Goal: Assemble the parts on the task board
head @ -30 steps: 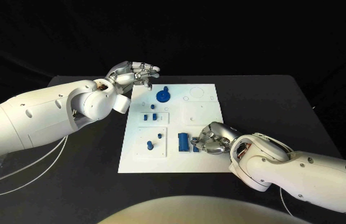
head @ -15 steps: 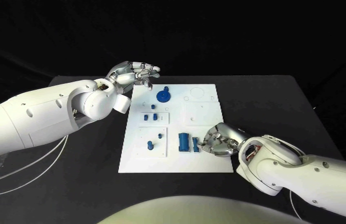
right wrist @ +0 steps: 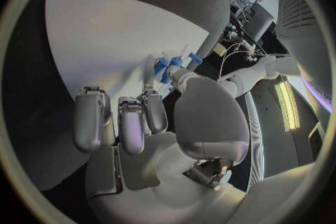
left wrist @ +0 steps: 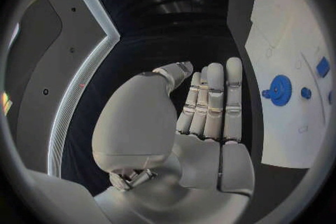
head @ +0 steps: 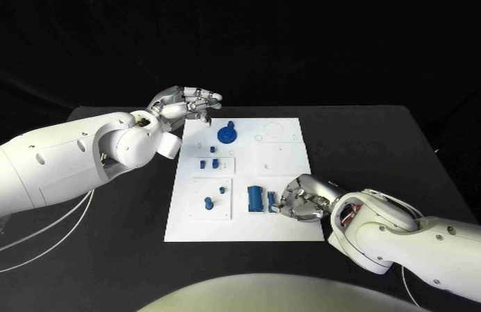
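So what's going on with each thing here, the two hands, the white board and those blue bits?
Left hand: raised past the board's far left corner, fingers straight and together, holding nothing.
Right hand: fingers curled at the blue parts near the board's near right; grip unclear.
Task board: lying flat on the table.
Blue gear: sitting at the board's far end.
Blue block: lying beside the right hand.

Legible markings: 0. You will find no text, label, brand, number or sign to read on the task board (head: 245, 180), the blue parts (head: 256, 199) or the tabletop (head: 381, 145).
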Action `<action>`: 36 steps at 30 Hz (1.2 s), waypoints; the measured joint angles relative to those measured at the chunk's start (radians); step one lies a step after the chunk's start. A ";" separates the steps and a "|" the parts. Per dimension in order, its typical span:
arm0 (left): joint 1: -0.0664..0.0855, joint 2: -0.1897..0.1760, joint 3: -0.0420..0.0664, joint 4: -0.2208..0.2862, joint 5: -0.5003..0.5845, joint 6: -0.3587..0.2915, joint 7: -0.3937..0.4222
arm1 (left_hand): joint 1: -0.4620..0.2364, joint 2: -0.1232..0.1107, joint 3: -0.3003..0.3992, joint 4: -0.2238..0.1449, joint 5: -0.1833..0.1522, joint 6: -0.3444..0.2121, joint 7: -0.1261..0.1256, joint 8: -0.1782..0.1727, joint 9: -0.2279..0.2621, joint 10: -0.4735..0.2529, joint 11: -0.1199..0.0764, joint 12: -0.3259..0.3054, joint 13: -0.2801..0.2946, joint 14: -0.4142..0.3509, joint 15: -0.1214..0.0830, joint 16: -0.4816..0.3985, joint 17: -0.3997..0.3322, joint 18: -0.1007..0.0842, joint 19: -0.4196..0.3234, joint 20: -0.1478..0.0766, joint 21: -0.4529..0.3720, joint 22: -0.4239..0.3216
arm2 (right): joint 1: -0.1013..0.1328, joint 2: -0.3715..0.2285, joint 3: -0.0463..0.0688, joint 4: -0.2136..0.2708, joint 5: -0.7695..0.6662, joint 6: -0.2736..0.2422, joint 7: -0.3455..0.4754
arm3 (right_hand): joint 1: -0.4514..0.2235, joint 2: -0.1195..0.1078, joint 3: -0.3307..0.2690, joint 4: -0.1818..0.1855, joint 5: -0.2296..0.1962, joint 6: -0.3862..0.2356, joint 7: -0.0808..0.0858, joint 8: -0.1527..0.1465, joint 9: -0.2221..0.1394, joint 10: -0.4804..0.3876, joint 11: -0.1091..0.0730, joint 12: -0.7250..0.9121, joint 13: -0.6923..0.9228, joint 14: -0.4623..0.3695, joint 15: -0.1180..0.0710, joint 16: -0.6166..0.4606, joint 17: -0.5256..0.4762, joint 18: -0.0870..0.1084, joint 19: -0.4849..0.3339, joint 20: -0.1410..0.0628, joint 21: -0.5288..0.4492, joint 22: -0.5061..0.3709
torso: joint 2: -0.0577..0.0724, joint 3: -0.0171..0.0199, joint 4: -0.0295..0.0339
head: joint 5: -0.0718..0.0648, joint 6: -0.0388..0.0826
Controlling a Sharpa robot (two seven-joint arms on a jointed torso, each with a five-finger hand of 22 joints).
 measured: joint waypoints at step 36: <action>0.000 0.000 0.000 0.000 0.000 0.000 -0.001 | 0.000 0.000 0.000 0.000 0.000 0.000 0.000 0.000 0.001 0.000 0.000 0.000 0.001 0.000 0.000 0.000 0.000 0.000 0.000 0.000 0.000 0.000 | -0.004 0.031 0.001 -0.055 -0.017 0.014 -0.013 | 0.058 0.010 -0.011 -0.011 -0.005 0.004 -0.004 0.001 0.003 0.004 -0.004 0.010 0.000 0.000 -0.007 0.000 0.001 0.000 0.000 0.000 0.003 0.000 | 0.001 0.0004 -0.0006 | 0.004 -0.006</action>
